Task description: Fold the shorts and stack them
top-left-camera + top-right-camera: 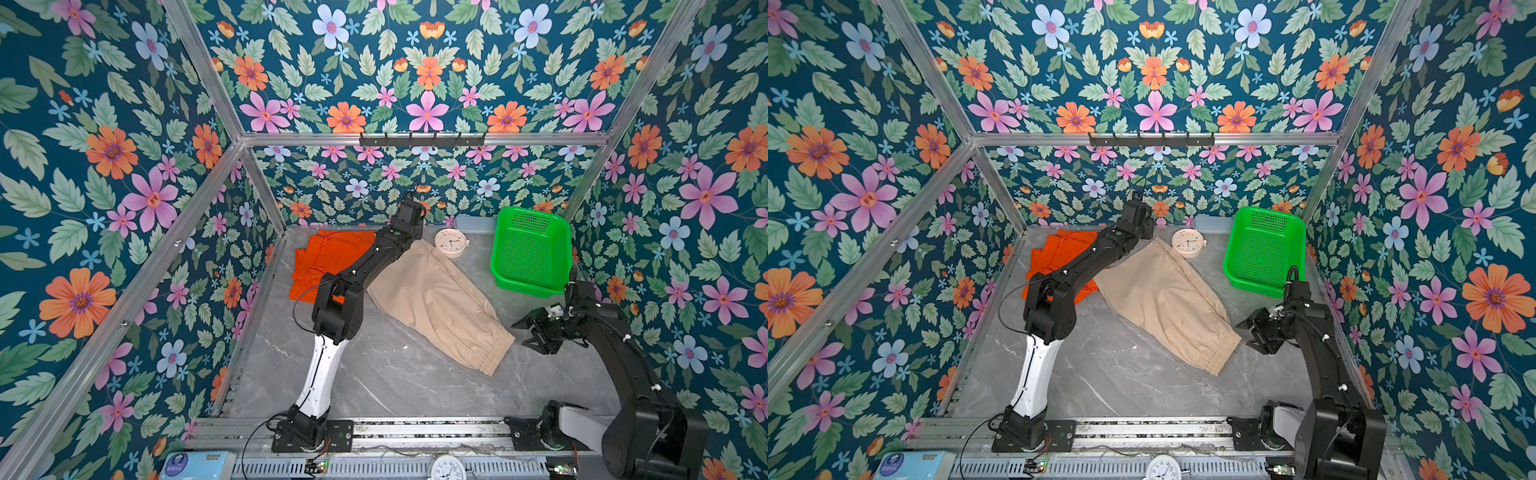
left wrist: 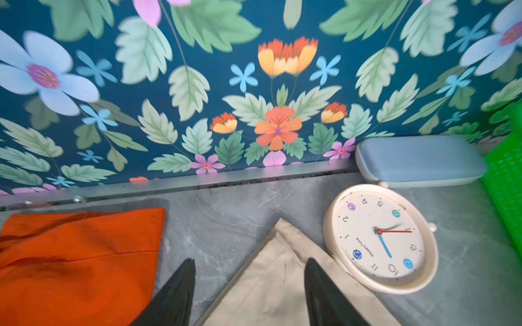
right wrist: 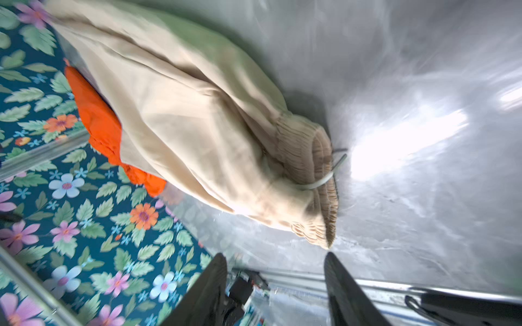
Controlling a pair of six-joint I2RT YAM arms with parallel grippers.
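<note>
The beige shorts (image 1: 436, 303) (image 1: 1163, 299) lie folded lengthwise, slanting from back centre to front right. Their gathered waistband (image 3: 316, 158) with a white drawstring (image 3: 319, 182) points at my right gripper (image 1: 521, 333) (image 1: 1246, 334) (image 3: 275, 255). That gripper is open and stands just clear of the waistband, holding nothing. The orange shorts (image 1: 328, 257) (image 1: 1059, 253) (image 2: 76, 262) lie folded at the back left, partly under the beige pair. My left gripper (image 2: 250, 262) is open above the beige pair's far hem corner (image 2: 282, 240). One finger is over cloth, the other over bare table.
A cream clock (image 1: 451, 243) (image 2: 378, 237) lies against the beige hem at the back. A pale blue case (image 1: 473, 222) (image 2: 418, 161) and a green basket (image 1: 530, 249) stand at the back right. Another clock (image 1: 446, 467) and a blue box (image 1: 195, 465) sit below the front rail.
</note>
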